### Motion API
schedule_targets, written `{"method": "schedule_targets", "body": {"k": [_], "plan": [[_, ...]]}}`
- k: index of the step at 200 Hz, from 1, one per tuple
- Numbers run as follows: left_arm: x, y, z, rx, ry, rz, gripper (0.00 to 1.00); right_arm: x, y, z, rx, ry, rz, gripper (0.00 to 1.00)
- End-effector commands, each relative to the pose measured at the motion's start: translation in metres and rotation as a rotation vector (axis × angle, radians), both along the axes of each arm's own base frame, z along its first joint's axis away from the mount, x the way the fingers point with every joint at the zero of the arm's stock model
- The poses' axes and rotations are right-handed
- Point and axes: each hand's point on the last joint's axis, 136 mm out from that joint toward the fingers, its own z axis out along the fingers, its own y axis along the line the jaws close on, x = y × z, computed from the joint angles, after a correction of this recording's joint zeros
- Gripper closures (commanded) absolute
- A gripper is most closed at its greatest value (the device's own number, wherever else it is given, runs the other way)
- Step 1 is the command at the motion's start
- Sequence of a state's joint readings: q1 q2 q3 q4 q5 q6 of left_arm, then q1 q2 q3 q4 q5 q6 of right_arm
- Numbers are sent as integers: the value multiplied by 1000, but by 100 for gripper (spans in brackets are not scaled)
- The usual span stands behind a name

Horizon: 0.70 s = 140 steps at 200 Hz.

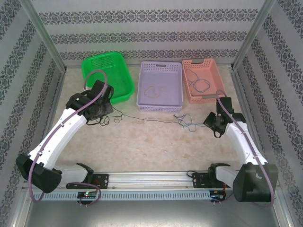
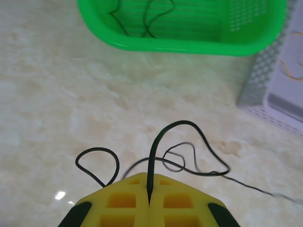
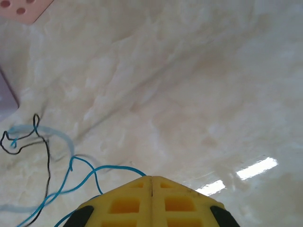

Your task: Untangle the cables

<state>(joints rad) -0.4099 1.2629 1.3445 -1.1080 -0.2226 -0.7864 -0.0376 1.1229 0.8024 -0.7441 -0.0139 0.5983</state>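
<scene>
**Pull could cinch the knot or slip a strand**

Risk: both arms hold ends of a thin line strung across the table. Pulling further apart may tighten the small tangle instead of freeing it, or the wire may slide out of the pinch.

Left fingers are clenched on the black cable, which rises from their seam and loops ahead. Right fingers are clenched too. The blue cable runs up to their tip from the left; can't tell if it's pinched.
</scene>
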Motion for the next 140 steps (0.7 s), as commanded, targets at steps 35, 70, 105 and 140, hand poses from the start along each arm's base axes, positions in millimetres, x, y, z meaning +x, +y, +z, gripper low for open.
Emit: {"method": "schedule_targets", "body": {"k": [35,70,105,140], "plan": [[7,-38,-8,-197,-17,-141,100,17,10,1,19,11,63,100],[17,-112,2,-514,-73,-364,100,20,63,8,77,-4,275,85],[12,-150,12,-601,-55,-508,100,14,99,37,25,-108,448,57],[11,-167,15,-633,-28,-571,100,13,191,88,169,-445,845,43]]}}
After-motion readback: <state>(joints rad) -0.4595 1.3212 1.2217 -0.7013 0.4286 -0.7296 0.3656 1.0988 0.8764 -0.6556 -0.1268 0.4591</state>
